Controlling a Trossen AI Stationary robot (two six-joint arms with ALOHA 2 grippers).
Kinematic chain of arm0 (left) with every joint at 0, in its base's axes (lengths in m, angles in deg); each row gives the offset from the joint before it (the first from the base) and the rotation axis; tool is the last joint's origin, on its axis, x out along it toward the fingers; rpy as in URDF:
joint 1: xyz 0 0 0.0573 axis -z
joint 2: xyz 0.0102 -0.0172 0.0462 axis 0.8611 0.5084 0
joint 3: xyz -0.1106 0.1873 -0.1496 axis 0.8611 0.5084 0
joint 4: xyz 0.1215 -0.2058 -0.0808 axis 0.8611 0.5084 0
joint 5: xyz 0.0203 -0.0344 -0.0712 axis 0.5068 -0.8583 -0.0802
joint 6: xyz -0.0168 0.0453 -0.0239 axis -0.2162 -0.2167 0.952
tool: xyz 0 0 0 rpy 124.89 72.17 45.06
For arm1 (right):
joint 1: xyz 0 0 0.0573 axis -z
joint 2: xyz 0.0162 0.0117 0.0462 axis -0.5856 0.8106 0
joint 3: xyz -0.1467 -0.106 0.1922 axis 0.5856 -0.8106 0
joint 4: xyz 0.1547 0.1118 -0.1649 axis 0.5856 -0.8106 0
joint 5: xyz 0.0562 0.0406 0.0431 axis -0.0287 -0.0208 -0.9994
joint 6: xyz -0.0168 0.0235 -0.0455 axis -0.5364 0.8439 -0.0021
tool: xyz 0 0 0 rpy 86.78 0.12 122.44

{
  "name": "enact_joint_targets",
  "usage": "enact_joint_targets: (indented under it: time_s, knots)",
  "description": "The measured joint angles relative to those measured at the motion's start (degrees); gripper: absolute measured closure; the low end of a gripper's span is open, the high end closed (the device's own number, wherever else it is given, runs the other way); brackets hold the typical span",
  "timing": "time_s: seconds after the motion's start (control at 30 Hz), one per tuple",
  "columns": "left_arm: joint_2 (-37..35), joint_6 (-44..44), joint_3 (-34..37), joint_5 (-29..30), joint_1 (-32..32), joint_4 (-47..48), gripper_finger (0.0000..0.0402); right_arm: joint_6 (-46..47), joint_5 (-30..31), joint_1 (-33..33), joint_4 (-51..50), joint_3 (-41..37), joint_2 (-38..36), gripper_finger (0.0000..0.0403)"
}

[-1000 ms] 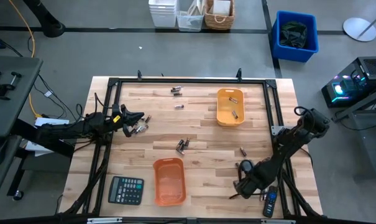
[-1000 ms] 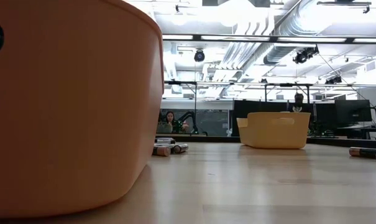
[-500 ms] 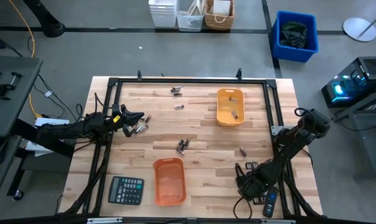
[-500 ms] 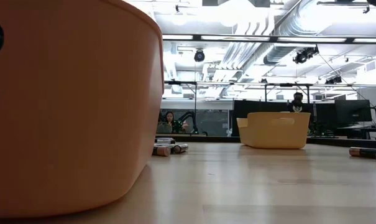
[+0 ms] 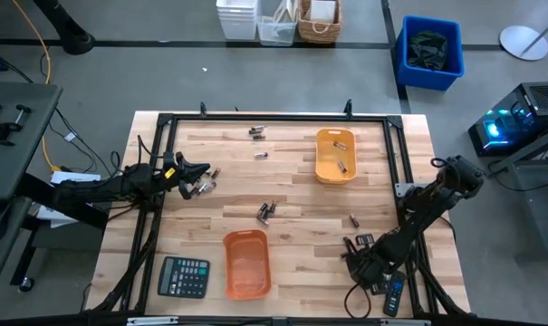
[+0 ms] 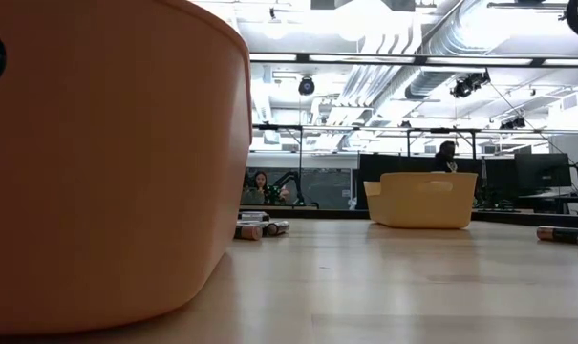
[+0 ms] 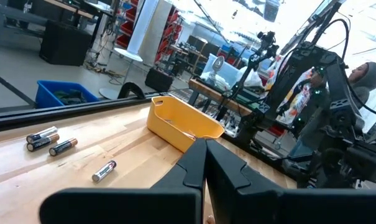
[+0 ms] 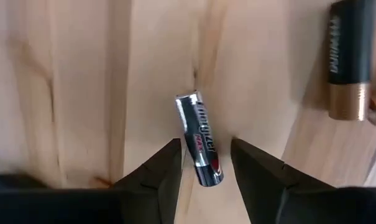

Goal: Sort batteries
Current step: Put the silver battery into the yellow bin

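A silver battery (image 8: 200, 146) lies flat on the wooden table near its front right corner. My right gripper (image 8: 206, 163) (image 5: 356, 261) points down over it, open, one finger on each side of the battery's nearer end without touching it. A black and copper battery (image 8: 346, 68) lies close by. More batteries lie loose on the table (image 5: 265, 213) (image 5: 255, 132) (image 5: 353, 220). My left gripper (image 5: 204, 171) (image 7: 204, 155) waits shut and level at the table's left side, a few batteries (image 5: 204, 187) just beside it.
A yellow tray (image 5: 335, 156) holding a few batteries stands at the far right. An orange tray (image 5: 246, 264) stands at the front middle and fills the left of the low view (image 6: 107, 162). A black calculator (image 5: 183, 276) lies front left, a black remote (image 5: 394, 295) front right.
My right gripper has rolled about its own pointing line and sunk a little toward the table at the front right. My left arm has kept still.
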Motion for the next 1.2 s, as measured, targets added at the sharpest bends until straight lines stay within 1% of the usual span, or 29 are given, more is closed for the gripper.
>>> enact_joint_targets:
  time_s: [0.07, 0.13, 0.17, 0.23, 0.27, 0.37, 0.43, 0.5, 0.6, 0.63, 0.7, 0.77, 0.8, 0.87, 0.93, 0.97, 1.03, 1.1, 1.2]
  knots:
    - [0.0, 0.0, 0.0, 0.0, 0.0, 0.0, 0.0401, 2.0, 0.3, 0.0, -0.7, -0.6, -0.1, 0.0302]
    - [0.0, 0.0, 0.0, 0.0, 0.0, 0.0, 0.0401, 2.8, -0.1, 0.1, -2.0, -0.2, -0.1, 0.0358]
    - [0.0, 0.0, 0.0, 0.0, 0.0, 0.0, 0.0401, 2.8, -0.6, 0.2, -2.9, 0.5, -0.2, 0.037]
    - [0.0, 0.0, 0.0, 0.0, 0.0, 0.0, 0.0401, 3.0, -1.0, 0.1, -5.1, 2.6, -1.3, 0.0371]
    - [0.0, 0.0, 0.0, 0.0, 0.0, 0.0, 0.0401, 3.0, -1.5, 0.1, -7.7, 3.8, -2.3, 0.0371]
    - [0.0, 0.0, 0.0, 0.0, 0.0, 0.0, 0.0401, 2.7, 0.5, 1.0, -15.0, 10.5, -7.7, 0.0371]
    - [0.0, 0.0, 0.0, 0.0, 0.0, 0.0, 0.0401, 1.7, 5.5, 3.0, -23.4, 13.7, -11.4, 0.0371]
    - [0.0, 0.0, 0.0, 0.0, 0.0, 0.0, 0.0401, 2.7, 12.6, 6.6, -31.7, 15.3, -15.1, 0.0371]
    - [0.1, 0.0, 0.0, 0.0, 0.0, 0.0, 0.0401, 6.8, 23.0, 15.4, -37.1, 16.0, -22.4, 0.0371]
    - [0.1, 0.0, 0.0, 0.0, 0.0, 0.0, 0.0401, 7.5, 26.4, 19.2, -38.0, 15.1, -24.6, 0.0371]
    - [0.1, 0.0, 0.0, 0.0, 0.0, 0.0, 0.0401, 7.6, 32.6, 27.3, -34.4, 13.4, -28.5, 0.0371]
    - [0.1, 0.0, 0.0, 0.0, 0.0, 0.0, 0.0401, 5.1, 35.4, 36.1, -31.4, 12.0, -31.2, 0.0371]
    - [0.1, 0.0, 0.0, 0.0, 0.0, 0.0, 0.0401, 2.8, 35.5, 40.3, -29.9, 11.1, -31.7, 0.0371]
    - [0.1, 0.0, 0.0, 0.0, 0.0, 0.0, 0.0401, -2.2, 33.5, 47.6, -24.3, 9.8, -31.7, 0.0371]
    - [0.1, 0.0, 0.0, 0.0, 0.0, 0.0, 0.0401, -6.4, 29.6, 53.1, -21.7, 8.6, -30.5, 0.0369]
    - [0.1, 0.0, 0.0, 0.0, 0.0, 0.0, 0.0401, -7.4, 28.4, 55.1, -20.5, 8.4, -29.7, 0.036]
    - [0.1, 0.0, 0.0, 0.0, 0.0, 0.0, 0.0401, -8.6, 28.0, 58.2, -18.1, 8.4, -27.7, 0.0333]
    - [0.1, 0.0, 0.0, 0.0, 0.0, 0.0, 0.0401, -8.2, 27.6, 60.9, -18.1, 8.3, -25.7, 0.0298]
    - [0.1, 0.0, 0.0, 0.0, 0.0, 0.0, 0.0401, -8.0, 23.5, 63.9, -16.4, 8.3, -24.1, 0.0247]
